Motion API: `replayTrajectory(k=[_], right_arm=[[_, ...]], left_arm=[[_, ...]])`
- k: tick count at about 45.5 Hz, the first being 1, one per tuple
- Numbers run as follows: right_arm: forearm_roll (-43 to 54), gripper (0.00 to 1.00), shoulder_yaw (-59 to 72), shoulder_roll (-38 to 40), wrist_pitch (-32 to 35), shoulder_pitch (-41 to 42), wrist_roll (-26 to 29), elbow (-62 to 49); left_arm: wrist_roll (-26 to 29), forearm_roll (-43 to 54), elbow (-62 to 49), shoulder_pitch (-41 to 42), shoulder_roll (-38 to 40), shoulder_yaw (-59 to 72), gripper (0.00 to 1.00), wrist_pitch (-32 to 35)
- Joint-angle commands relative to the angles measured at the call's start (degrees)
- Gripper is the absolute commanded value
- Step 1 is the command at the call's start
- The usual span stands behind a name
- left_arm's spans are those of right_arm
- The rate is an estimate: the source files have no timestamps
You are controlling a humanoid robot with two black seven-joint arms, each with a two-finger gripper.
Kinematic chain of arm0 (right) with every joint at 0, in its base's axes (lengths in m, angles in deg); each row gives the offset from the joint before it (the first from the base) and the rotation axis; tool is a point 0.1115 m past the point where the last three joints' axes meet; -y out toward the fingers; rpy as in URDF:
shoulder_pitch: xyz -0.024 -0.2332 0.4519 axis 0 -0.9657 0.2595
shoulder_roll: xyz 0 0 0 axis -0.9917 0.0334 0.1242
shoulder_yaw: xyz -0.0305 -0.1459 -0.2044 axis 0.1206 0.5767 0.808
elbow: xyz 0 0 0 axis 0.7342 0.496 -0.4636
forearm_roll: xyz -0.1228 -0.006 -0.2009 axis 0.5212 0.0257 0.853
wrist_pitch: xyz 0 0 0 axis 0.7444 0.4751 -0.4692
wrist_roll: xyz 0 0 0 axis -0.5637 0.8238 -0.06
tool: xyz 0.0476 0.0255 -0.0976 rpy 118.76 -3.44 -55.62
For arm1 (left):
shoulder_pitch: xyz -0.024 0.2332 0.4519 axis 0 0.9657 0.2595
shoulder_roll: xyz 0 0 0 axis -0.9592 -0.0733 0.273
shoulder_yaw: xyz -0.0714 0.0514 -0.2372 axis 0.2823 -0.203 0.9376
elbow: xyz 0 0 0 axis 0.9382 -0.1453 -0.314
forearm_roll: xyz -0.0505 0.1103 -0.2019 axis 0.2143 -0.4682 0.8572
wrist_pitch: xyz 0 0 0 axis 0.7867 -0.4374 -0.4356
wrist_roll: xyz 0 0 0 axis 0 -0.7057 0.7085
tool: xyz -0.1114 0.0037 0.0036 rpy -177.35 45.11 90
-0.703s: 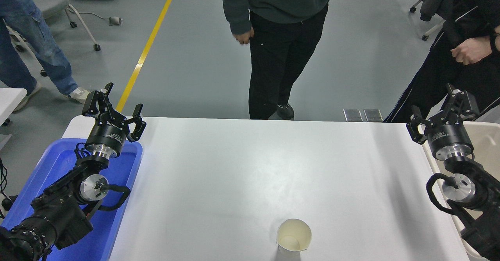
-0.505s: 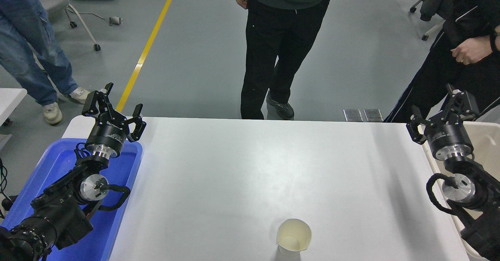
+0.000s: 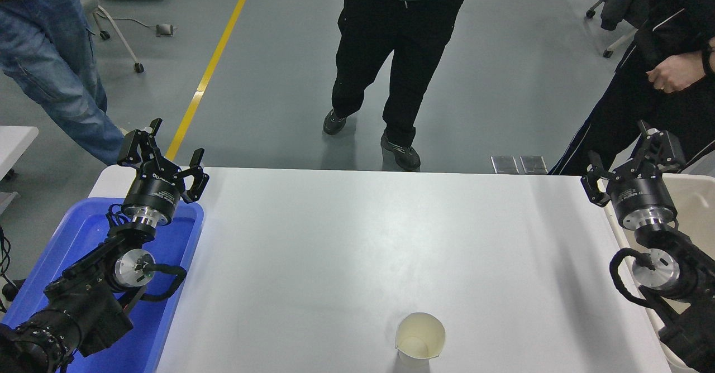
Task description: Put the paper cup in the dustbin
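The paper cup [image 3: 420, 336] stands upright and empty on the white table [image 3: 357, 239] near the front edge, right of the middle. The beige dustbin [image 3: 698, 194] stands at the table's right edge, partly hidden by my right arm. My right gripper [image 3: 628, 158] is open and empty, held above the bin's far-left rim, far to the right of and beyond the cup. My left gripper [image 3: 165, 152] is open and empty, parked over the far end of the blue tray at the left.
A blue plastic tray [image 3: 89, 233] lies along the table's left edge under my left arm. One person stands beyond the far edge at the middle [image 3: 391, 55], one at the right [image 3: 659, 82], and one walks at the far left [image 3: 50, 66].
Both arms and the cup have not moved. The person at the middle has stepped back from the table. The person at the left has walked further into view.
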Motion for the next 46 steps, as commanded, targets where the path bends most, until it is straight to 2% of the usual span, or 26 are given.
replayTrajectory(k=[1, 46], right_arm=[[0.0, 1.0, 0.04, 0.32, 0.11, -0.07, -0.09, 0.07], [0.09, 1.0, 1.01, 0.5, -0.33, -1.3, -0.18, -0.28]], left_arm=[[0.0, 0.0, -0.02, -0.02, 0.0, 0.01, 1.0, 0.0], [0.0, 0.0, -0.02, -0.02, 0.0, 0.01, 1.0, 0.0]])
